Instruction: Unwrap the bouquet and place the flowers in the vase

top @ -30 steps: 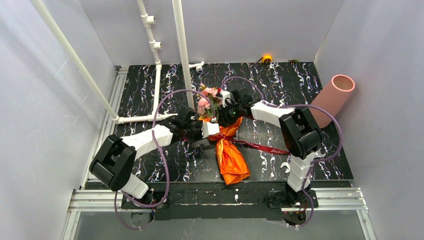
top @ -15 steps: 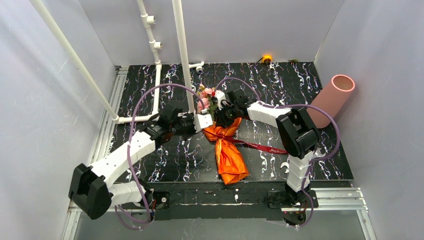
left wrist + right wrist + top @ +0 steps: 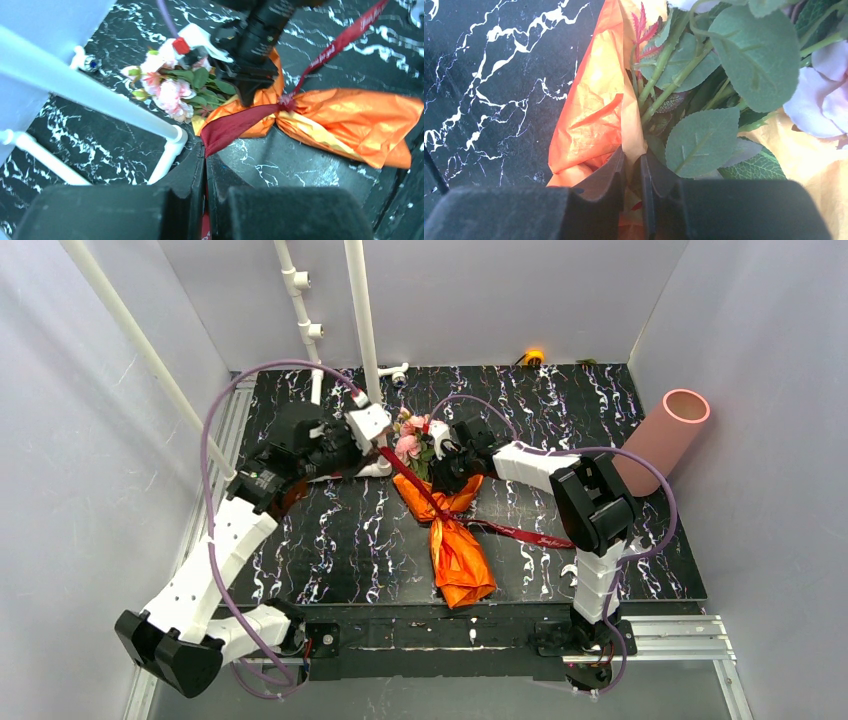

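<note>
Pale grey walls (image 3: 480, 290) closed in the scene at the left, back and right of the frame. A black tabletop (image 3: 330, 540) veined with white filled the centre. White pipes (image 3: 360, 330) rose at the upper left, aluminium rails (image 3: 200, 510) ran along the left and lower edges, and a small orange light (image 3: 534, 357) glowed at the back.

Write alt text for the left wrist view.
The left gripper, shut, pinches a dark red ribbon taut from the knot on the orange-wrapped bouquet on a black marbled table. The right gripper grips it beside the pink roses.
</note>
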Controlling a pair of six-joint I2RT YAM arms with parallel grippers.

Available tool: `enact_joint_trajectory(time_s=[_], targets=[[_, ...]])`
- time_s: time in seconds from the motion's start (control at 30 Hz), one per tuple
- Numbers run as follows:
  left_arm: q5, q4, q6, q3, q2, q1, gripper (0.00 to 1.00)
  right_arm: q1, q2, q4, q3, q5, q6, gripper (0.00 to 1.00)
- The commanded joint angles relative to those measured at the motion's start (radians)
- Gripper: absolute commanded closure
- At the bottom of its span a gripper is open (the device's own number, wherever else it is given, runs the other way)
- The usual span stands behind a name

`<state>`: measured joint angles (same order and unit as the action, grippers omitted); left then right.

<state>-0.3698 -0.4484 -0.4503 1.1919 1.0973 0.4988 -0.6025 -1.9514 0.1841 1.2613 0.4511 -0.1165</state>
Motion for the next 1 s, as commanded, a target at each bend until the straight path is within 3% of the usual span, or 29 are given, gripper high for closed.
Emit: enact_joint_trajectory(time_s=[0.0, 0.23, 0.47, 0.57, 0.77, 0.97], targets=[[-0.018, -0.058, 0.121, 0.114, -0.039, -0.070, 1.00, 0.012, -0.074, 0.077, -0.033, -0.161, -0.066, 0.78], [0.009, -0.110, 0.163, 0.194, -0.077, -0.103, 1.00, 0.012, -0.066, 0.071, -0.055, -0.184, -0.061, 0.78], [0.102, -0.233, 0.107, 0.086, -0.091, -0.117, 1.00, 0.013, -0.045, 0.078, -0.037, -0.130, -0.028, 0.76], [0.061, -0.259, 0.005, -0.035, -0.107, -0.116, 1.00, 0.012, -0.013, 0.098, -0.008, -0.076, 0.025, 0.69], [0.017, -0.185, -0.177, -0.278, -0.147, -0.117, 1.00, 0.013, 0.087, 0.085, 0.055, 0.037, 0.183, 0.46], [0.070, -0.122, -0.246, -0.362, -0.084, -0.117, 1.00, 0.016, 0.167, 0.138, 0.129, 0.069, 0.206, 0.31]])
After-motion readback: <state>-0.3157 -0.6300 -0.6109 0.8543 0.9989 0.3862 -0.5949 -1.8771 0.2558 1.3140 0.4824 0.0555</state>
